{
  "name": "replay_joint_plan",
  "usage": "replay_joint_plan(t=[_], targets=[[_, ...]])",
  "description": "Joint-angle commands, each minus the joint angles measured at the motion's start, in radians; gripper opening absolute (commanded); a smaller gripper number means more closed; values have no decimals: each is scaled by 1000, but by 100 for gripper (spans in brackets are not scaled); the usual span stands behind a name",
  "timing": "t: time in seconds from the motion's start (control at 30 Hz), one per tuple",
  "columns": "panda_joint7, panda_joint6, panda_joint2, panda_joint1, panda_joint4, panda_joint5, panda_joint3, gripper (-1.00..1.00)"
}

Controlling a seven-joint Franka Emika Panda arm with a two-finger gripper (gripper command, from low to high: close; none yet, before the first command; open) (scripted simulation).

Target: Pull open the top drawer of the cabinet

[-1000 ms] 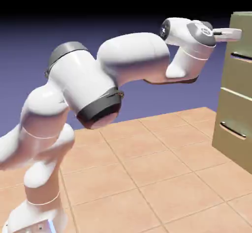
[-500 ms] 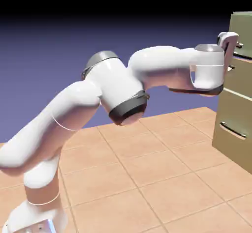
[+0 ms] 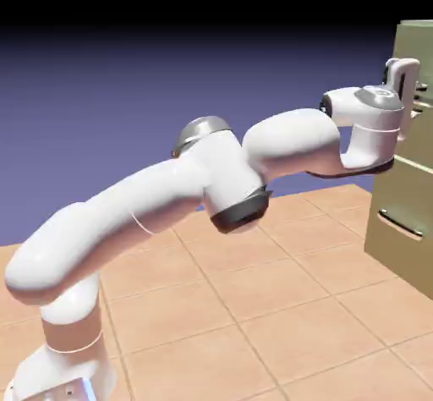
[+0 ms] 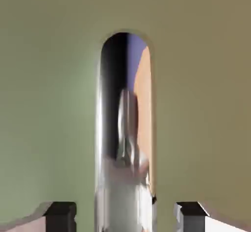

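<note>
One hand (image 3: 414, 95), open around the top drawer's bar handle (image 4: 125, 128), against the olive-green cabinet (image 3: 414, 213) front.

Pincer (image 3: 414, 95) at top drawer (image 3: 416, 48) front — cabinet (image 3: 404, 247) right.

terracotta tiled floor (image 3: 279, 306) with pale grout lines, blue-violet backdrop (image 3: 127, 95) fading to black at the top
</note>
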State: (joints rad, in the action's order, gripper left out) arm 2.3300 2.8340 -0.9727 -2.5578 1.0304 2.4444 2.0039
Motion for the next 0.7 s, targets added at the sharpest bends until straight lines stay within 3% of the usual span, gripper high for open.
replay_joint_plan(t=[0.0,0.67], targets=[[-27,-10,17,22,36,17,-8,-100],[-454,-168,362,608,743,185,-350,-100]])
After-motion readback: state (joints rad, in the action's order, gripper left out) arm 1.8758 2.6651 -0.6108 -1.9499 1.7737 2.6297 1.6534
